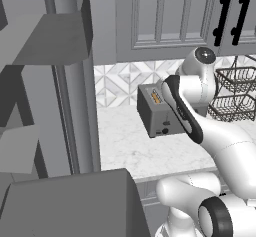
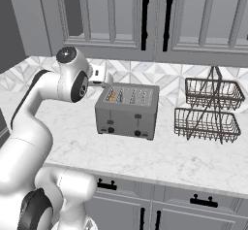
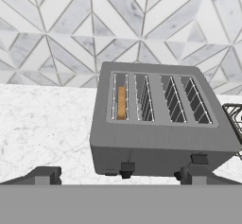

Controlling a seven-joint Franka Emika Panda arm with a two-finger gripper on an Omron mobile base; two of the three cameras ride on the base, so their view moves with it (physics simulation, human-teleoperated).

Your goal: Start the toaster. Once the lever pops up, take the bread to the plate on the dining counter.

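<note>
The dark grey toaster [image 1: 159, 115] [image 2: 127, 111] [image 3: 160, 140] stands on a white marble counter [image 2: 169, 158] against the tiled wall. The bread [image 1: 156, 97] [image 2: 112, 96] [image 3: 121, 101] sits down in its leftmost slot, with only its golden top edge showing. Two small dark levers [image 3: 127, 167] stick out of the front face. My gripper [image 2: 100, 74] [image 3: 120, 176] hovers open above and in front of the toaster's left end, holding nothing. In the hand view its fingertips [image 3: 45, 175] stand wide apart. The plate and the dining counter are out of view.
A two-tier wire basket rack [image 2: 208, 110] [image 1: 235, 93] stands right of the toaster. Grey upper cabinets with black handles [image 2: 145, 18] hang overhead. A tall grey unit [image 1: 55, 81] bounds the counter's left end. Bare marble lies in front of the toaster.
</note>
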